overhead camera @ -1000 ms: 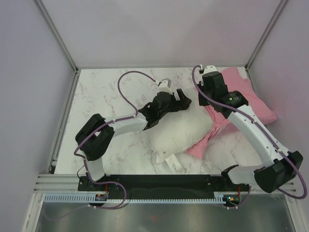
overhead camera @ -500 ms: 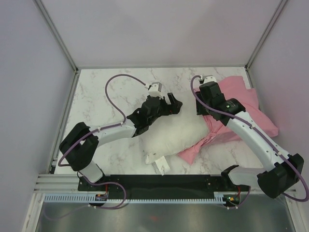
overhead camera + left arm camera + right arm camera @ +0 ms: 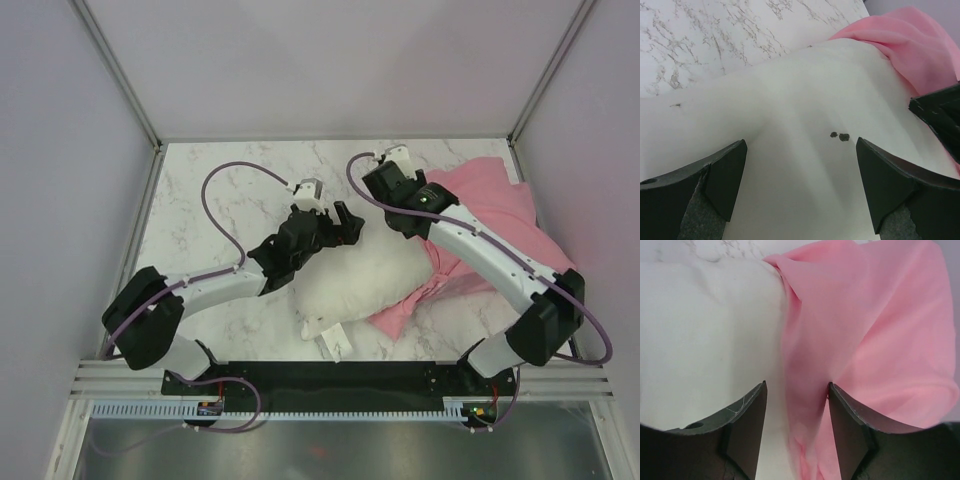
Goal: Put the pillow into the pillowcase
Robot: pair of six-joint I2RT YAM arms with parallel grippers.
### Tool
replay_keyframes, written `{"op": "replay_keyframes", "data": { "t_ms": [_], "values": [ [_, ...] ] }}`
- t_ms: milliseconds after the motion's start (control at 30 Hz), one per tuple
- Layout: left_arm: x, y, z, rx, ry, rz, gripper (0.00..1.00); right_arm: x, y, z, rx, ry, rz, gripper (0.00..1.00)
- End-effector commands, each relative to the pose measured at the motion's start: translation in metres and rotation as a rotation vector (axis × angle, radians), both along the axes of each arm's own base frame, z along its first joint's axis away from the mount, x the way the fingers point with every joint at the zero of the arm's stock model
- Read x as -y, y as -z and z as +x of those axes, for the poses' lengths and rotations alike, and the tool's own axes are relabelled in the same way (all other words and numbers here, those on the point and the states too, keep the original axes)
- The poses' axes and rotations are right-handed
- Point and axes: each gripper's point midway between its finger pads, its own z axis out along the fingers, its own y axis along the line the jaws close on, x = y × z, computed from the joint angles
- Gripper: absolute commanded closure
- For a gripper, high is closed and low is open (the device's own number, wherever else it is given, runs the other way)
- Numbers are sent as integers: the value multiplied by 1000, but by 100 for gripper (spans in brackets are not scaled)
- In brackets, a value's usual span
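The pillow is a plump white rectangle of matte, soft cloth. It lies near the middle of the tabletop, a white marble-patterned surface with grey veins. A small flat tag sticks out from the pillow's near edge. In the left wrist view its skin shows a shallow crease and two tiny dark specks.

The pillowcase is glossy pink fabric, loosely heaped and folded into smooth ridges. It lies on the right side of the tabletop and reaches the far right corner. A bunched tongue of it wraps along the pillow's right end and touches it. I cannot tell whether that end sits inside the opening.

The left claw hangs just above the far left part of the pillow, jaws spread wide and gripping nothing. White cloth fills the gap between its dark, wedge-shaped fingers.

The right claw points down at the seam where pink meets white. Its jaws stand partly apart, narrower than the left's, and hold nothing. A raised fold of the pillowcase runs below the gap, with the pillow to one side and the heaped satin to the other.
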Motion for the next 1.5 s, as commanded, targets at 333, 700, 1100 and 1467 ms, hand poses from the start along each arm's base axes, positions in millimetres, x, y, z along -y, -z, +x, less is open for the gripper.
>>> {"op": "replay_keyframes", "data": {
  "t_ms": [333,700,1100,1467],
  "values": [
    [-36,-14,2,100,-89,104,2,58,-20,26,147,335,-641,40],
    [-50,-12,0,98,-121,154,1,75,-15,48,159,429,-709,41],
    [-119,-13,-10,-42,-231,111,0,-23,-37,48,152,-26,92,100],
    [-170,24,-63,-282,-229,-16,0,-78,-18,24,-3,-276,396,100]
  ]
}}
